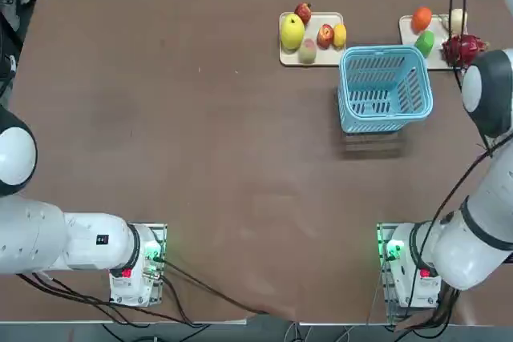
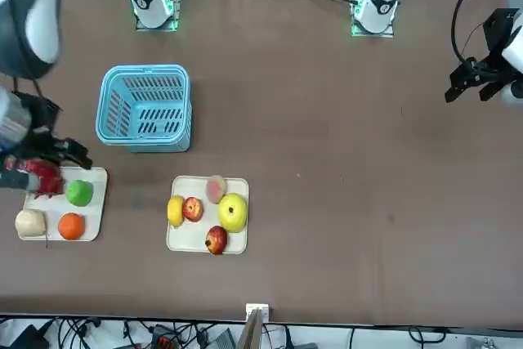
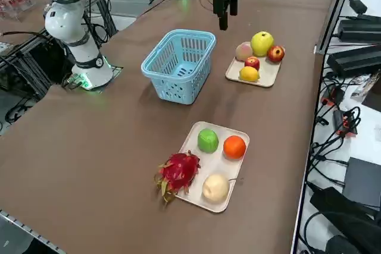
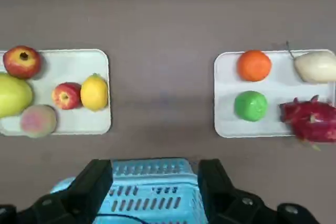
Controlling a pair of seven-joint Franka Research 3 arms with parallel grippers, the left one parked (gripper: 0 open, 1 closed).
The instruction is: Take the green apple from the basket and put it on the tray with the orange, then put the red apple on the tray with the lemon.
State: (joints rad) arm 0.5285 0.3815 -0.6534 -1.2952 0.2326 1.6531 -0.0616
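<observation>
Gripper [image 4: 155, 182] released (nothing held) above basket [image 4: 152, 190], green apple [image 4: 251, 105] beside orange [image 4: 254, 65]

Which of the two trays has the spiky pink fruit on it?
The tray with the orange. The dragon fruit lies on its edge, beside the green apple and the orange. The tray with the lemon holds only smooth fruit.
</observation>
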